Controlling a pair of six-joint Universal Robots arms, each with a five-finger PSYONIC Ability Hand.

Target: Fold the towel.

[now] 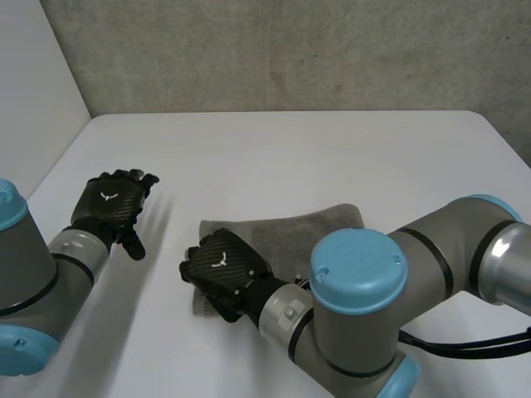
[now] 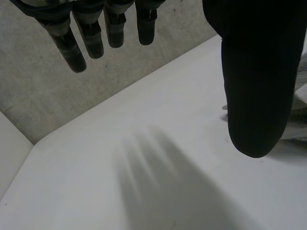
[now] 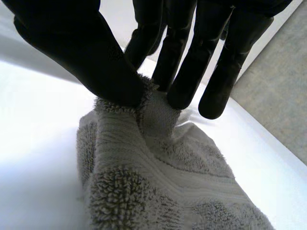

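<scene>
A grey towel (image 1: 290,230) lies folded on the white table (image 1: 332,157), a little right of the middle. My right hand (image 1: 222,269) holds its left end raised above the table, and the right wrist view shows the thumb and fingers (image 3: 177,62) pinching a raised fold of the towel (image 3: 158,158). My left hand (image 1: 112,205) hovers over bare table to the left, well apart from the towel. Its fingers (image 2: 84,36) hang straight and its thumb stands apart, with nothing between them.
A grey wall (image 1: 290,50) runs along the table's far edge, and a white panel (image 1: 33,91) stands at the left. My right arm (image 1: 390,307) crosses the near right part of the table.
</scene>
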